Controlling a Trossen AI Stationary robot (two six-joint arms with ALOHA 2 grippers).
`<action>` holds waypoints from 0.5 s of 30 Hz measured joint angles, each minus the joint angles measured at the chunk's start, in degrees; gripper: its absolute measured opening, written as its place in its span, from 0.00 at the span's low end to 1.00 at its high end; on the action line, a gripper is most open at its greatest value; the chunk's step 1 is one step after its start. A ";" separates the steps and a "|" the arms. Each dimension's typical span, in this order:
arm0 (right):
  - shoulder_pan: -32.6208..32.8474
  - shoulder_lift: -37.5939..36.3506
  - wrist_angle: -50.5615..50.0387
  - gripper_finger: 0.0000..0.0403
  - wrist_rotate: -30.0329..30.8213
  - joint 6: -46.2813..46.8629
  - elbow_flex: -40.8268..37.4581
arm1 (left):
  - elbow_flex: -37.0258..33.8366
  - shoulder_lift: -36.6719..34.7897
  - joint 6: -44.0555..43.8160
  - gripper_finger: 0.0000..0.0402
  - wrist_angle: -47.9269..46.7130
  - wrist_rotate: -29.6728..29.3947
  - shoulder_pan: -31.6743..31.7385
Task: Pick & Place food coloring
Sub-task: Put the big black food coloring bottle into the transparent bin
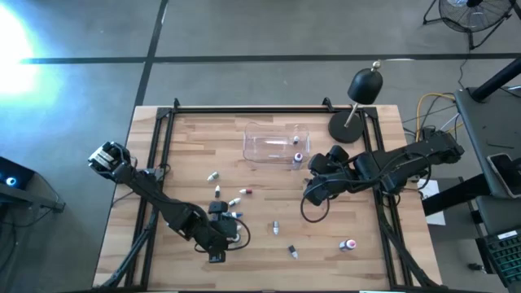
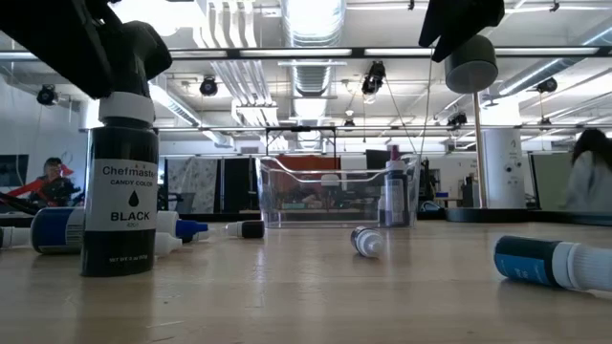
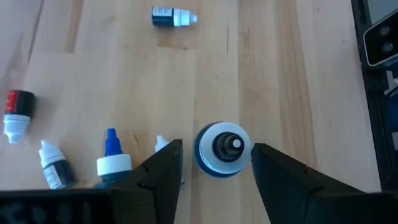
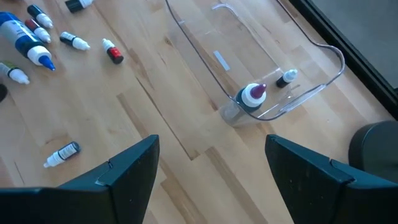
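Note:
The food coloring bottles lie scattered on the wooden table [image 1: 269,268]. One black-labelled bottle [image 2: 120,201] stands upright on its base. My left gripper [image 3: 216,148] is open above it, one finger on each side of its cap [image 3: 222,149]; I see no touch. Other bottles lie on their sides beside it [image 3: 112,163], [image 3: 53,165], [image 3: 15,112], and one farther off [image 3: 174,17]. My right gripper [image 4: 211,149] is open and hovers near the clear tub [image 4: 273,56], which holds two bottles [image 4: 254,94], [image 4: 286,78].
The clear tub [image 1: 277,145] sits toward the table's far edge. A black dome lamp on a round base [image 1: 346,129] stands at the far right corner. Loose bottles lie mid-table [image 1: 277,226], [image 1: 291,252] and near the right [image 1: 348,244]. People show in the room behind.

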 joint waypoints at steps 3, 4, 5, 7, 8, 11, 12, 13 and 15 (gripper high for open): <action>0.00 0.00 -0.02 0.71 -0.51 -0.06 -0.02 | -0.02 0.14 0.01 0.42 0.79 -0.13 0.00; 0.02 0.00 -0.02 0.71 -0.59 -0.12 -0.02 | 0.00 0.33 0.01 0.42 0.83 -0.15 0.00; 0.02 0.00 -0.02 0.71 -0.59 -0.17 -0.02 | -0.02 0.59 0.01 0.42 0.96 -0.26 0.00; 0.00 0.00 -0.04 0.71 -0.60 -0.18 -0.02 | -0.02 1.31 0.03 0.42 1.77 -0.32 0.00; 0.00 0.00 -0.07 0.71 -0.61 -0.20 -0.02 | -0.02 1.58 0.04 0.42 2.10 -0.31 0.00; 0.02 0.00 -0.41 0.71 -0.61 -0.20 -0.02 | -0.02 2.45 0.03 0.42 2.83 -0.51 0.00; 0.02 0.00 -0.55 0.71 -0.63 -0.20 -0.02 | -0.02 2.62 -0.05 0.42 2.79 -0.81 0.00; 0.02 0.00 -0.60 0.71 -0.67 -0.20 -0.02 | -0.02 2.73 -0.23 0.42 2.79 -0.99 0.00; 0.01 0.00 -0.97 0.71 -0.79 -0.21 -0.03 | -0.02 2.73 -0.41 0.42 2.65 -1.11 0.00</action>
